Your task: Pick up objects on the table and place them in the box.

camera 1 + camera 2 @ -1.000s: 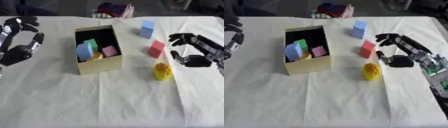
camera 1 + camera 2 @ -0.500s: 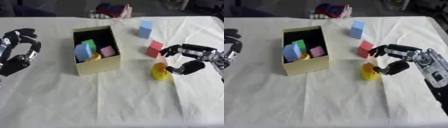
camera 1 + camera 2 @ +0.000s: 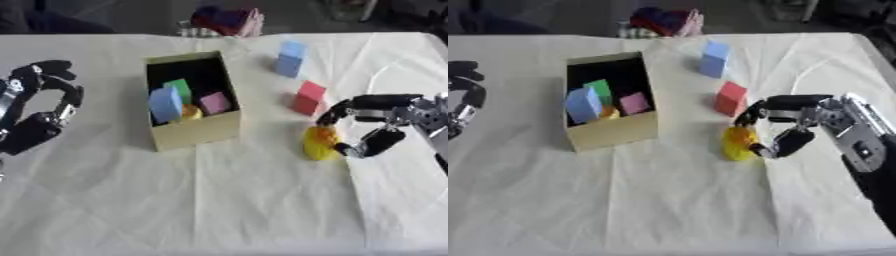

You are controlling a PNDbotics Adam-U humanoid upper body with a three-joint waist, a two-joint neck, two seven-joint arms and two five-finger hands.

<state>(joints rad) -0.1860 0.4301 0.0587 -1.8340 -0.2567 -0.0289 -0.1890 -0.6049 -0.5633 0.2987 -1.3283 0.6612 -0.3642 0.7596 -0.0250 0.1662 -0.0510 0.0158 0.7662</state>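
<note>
Right of centre, right hand: curled around the yellow object, fingers over its top and far side, thumb low on its near right side; I judge this a closing grasp, contact likely but not certain.
Yellow object: sits on the table at centre right, just below the red block, between fingers and thumb, not visibly lifted.
Why held so: the hand comes in from the frame's right edge, so it wraps the object from that side, leaving the side toward the box free for a carry left.
Box: left of centre, open top, already holding a blue block, a green block, a pink block and something orange-yellow between them.
Still out: red block, close above the curled fingers, and a light blue block further up; both well apart from the box.
Left hand: left edge of the frame, idle over the table, fingers bent inward and holding nothing.
Risk: fingers pass near the red block and could nudge it on the lift.
Upper edge: dark red and blue bundle, not part of the work.
</note>
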